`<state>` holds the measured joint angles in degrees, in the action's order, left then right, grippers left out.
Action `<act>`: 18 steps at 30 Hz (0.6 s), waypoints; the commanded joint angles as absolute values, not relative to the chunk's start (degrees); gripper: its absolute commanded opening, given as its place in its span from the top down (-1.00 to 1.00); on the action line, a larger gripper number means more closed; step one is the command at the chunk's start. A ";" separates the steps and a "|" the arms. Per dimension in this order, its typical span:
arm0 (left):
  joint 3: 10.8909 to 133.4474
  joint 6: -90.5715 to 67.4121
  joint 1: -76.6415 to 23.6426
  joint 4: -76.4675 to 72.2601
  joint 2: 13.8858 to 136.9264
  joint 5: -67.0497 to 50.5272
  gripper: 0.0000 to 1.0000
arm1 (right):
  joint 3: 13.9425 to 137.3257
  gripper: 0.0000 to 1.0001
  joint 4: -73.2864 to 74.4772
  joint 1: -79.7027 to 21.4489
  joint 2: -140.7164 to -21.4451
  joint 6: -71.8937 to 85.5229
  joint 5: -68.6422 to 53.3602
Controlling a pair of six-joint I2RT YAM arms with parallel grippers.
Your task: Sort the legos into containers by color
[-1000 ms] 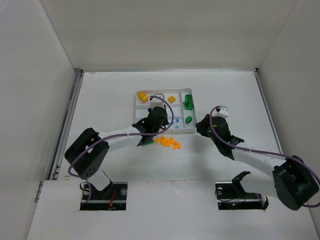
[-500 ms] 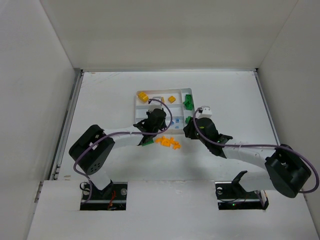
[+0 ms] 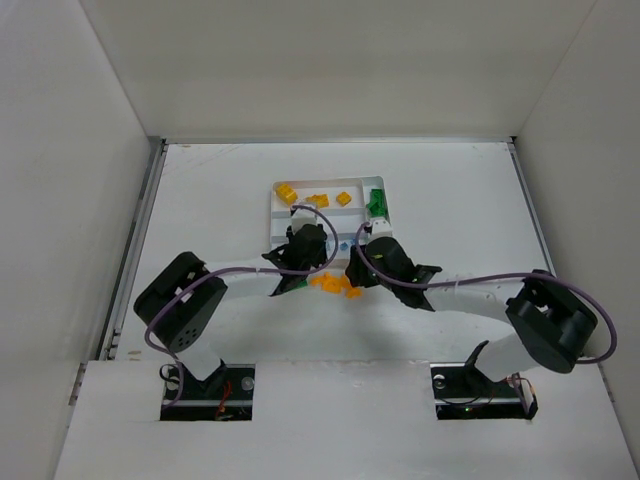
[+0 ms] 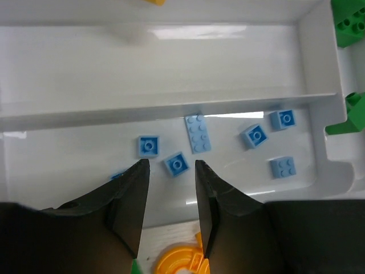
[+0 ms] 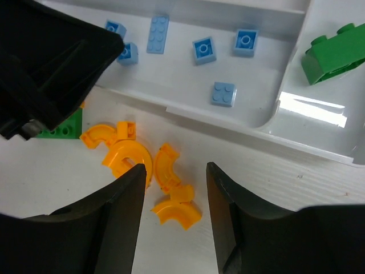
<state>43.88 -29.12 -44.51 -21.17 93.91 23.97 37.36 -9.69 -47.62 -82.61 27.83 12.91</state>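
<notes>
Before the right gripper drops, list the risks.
The left gripper hangs right beside the orange pieces, so the grippers may collide. The pieces lie clumped, so the right gripper might pinch two or scatter them. The tray rim is close; a finger could clip it.

One white tray [image 4: 171, 105] with four sections. Seven pale blue bricks [image 4: 254, 136] lie in it, one only partly visible. Four green bricks [image 4: 348, 23]: three in the tray, one on the table [image 3: 200, 200]. About five orange curved pieces [image 5: 132, 160] are clustered on the table, too tightly for a sure count. One yellow brick [image 3: 286, 193] and about three small orange bricks [image 3: 344, 198] are in the tray.
</notes>
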 commanded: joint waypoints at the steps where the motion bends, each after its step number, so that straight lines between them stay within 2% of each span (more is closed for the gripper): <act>1: 40.70 -30.32 -44.08 -19.87 86.76 24.70 0.30 | 40.86 -0.03 -5.56 -48.12 -84.11 26.37 10.90; 6: 33.68 -33.48 -42.50 -14.52 76.66 25.57 0.31 | 42.80 -0.03 -0.80 -49.61 -85.43 25.75 11.42; 12: 26.90 -36.64 -40.30 -4.94 63.12 27.68 0.32 | 43.94 0.15 0.70 -50.49 -87.19 25.58 11.51; 18: 23.03 -40.07 -39.07 2.19 56.78 27.60 0.31 | 44.30 0.13 1.58 -50.76 -87.89 25.58 11.07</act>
<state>24.73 -37.30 -39.90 -3.25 58.81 26.59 41.87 1.28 -50.19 -87.13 26.33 11.51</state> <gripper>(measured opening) 0.345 0.431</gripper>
